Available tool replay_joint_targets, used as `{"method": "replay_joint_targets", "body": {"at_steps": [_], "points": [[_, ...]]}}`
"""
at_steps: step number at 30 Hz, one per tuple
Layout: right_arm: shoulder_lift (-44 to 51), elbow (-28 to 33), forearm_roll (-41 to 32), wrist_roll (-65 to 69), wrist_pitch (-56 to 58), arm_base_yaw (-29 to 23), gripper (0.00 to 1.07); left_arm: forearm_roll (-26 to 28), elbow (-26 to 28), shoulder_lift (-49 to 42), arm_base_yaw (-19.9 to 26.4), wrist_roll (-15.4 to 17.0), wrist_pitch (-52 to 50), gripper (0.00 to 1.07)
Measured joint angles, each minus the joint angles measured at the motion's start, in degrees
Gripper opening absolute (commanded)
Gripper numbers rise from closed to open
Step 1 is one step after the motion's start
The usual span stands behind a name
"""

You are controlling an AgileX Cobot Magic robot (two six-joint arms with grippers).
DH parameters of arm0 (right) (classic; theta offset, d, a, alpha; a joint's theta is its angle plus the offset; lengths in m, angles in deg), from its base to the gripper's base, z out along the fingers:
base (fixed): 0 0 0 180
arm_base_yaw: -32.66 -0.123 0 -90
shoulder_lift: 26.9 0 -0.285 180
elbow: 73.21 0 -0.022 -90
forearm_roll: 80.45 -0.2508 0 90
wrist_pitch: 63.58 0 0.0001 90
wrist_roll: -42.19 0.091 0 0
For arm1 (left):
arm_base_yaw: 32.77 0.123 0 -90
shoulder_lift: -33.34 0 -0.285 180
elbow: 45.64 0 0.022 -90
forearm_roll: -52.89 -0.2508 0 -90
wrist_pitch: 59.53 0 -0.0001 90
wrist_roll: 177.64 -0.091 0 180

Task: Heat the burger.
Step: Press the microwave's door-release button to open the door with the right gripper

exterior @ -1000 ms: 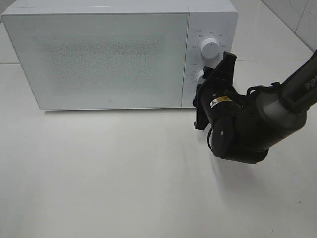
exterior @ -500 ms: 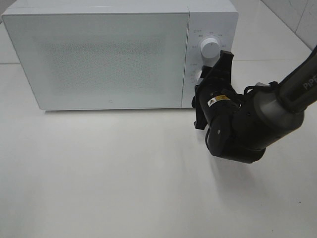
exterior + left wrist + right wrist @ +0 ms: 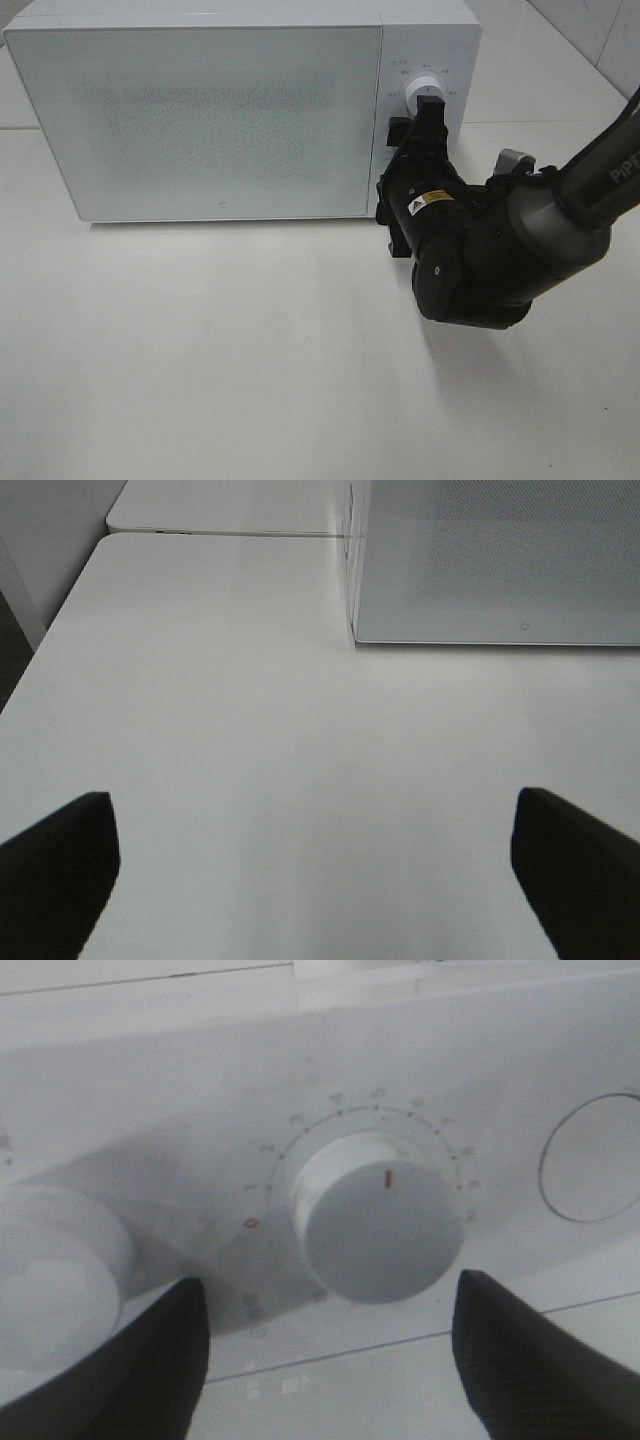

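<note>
Presently the burger is unseen, probably inside the shut microwave (image 3: 200, 110); being light, soft and loosely stacked, it wants a gentle pinch across the bun, while the right gripper (image 3: 328, 1290) stands released astride the numbered knob (image 3: 380, 1225) and the left gripper (image 3: 312, 810) gapes over the desk (image 3: 200, 350).

We see white surface (image 3: 200, 360), smooth and matte. White microwave (image 3: 210, 110) sits directly on it, toward far side, door shut. We note seam crossing surface level with microwave.
</note>
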State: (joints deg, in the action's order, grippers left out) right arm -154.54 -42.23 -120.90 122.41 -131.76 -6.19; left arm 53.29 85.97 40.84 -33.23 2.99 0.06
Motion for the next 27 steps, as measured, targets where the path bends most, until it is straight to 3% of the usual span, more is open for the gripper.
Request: {"method": "replay_joint_targets", "body": {"at_steps": [10, 17, 22, 27], "points": [[7.5, 6.3, 4.6, -11.1, 3.6, -1.2, 0.68, 0.0, 0.0, 0.0, 0.0, 0.0, 0.0, 1.02], [15.8, 11.2, 13.7, -26.1, 19.4, -1.3, 0.68, 0.0, 0.0, 0.0, 0.0, 0.0, 0.0, 1.02], [20.5, 11.6, 15.1, -37.5, 29.1, -1.3, 0.68, 0.0, 0.0, 0.0, 0.0, 0.0, 0.0, 1.02], [27.6, 11.7, 15.6, -57.9, 42.2, -1.3, 0.68, 0.0, 0.0, 0.0, 0.0, 0.0, 0.0, 1.02]]}}
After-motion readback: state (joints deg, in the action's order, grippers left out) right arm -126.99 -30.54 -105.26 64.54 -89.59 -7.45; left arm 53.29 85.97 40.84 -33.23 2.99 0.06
